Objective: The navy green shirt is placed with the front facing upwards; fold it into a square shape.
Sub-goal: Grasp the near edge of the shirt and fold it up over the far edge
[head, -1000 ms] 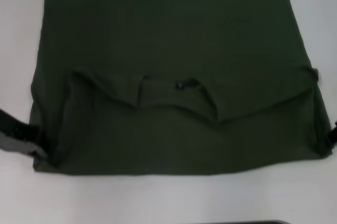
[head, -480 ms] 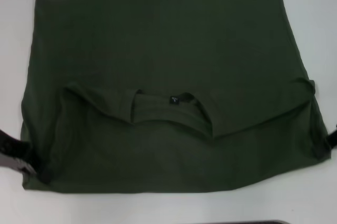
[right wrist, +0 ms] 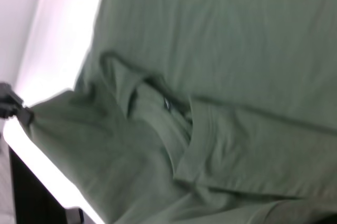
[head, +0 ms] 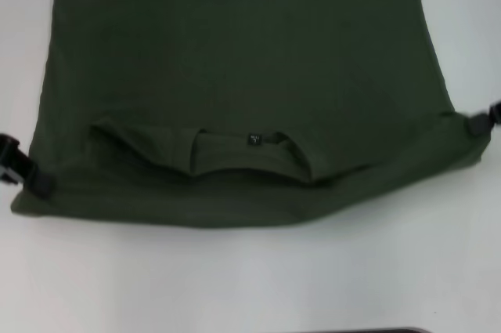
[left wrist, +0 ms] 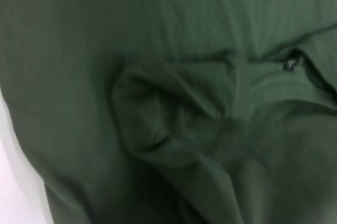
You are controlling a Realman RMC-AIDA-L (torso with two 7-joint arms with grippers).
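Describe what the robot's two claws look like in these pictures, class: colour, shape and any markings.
Only the tips show. The left claw is black and blocky with angular fingers ending in a small squarish pad. The right claw is also black, with a lighter greyish patch near its tip. No cables or markings are visible.

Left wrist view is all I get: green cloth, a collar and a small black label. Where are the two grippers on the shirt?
Observer: In the head view, the left gripper pinches the navy green shirt at its left edge, close to the near corner.
Operator: And the right one?
Observer: The right gripper grips the right edge, farther from the robot than the left gripper.
Operator: Any lettering showing?
Observer: None. The collar with the black neck label lies folded over onto the shirt's body.
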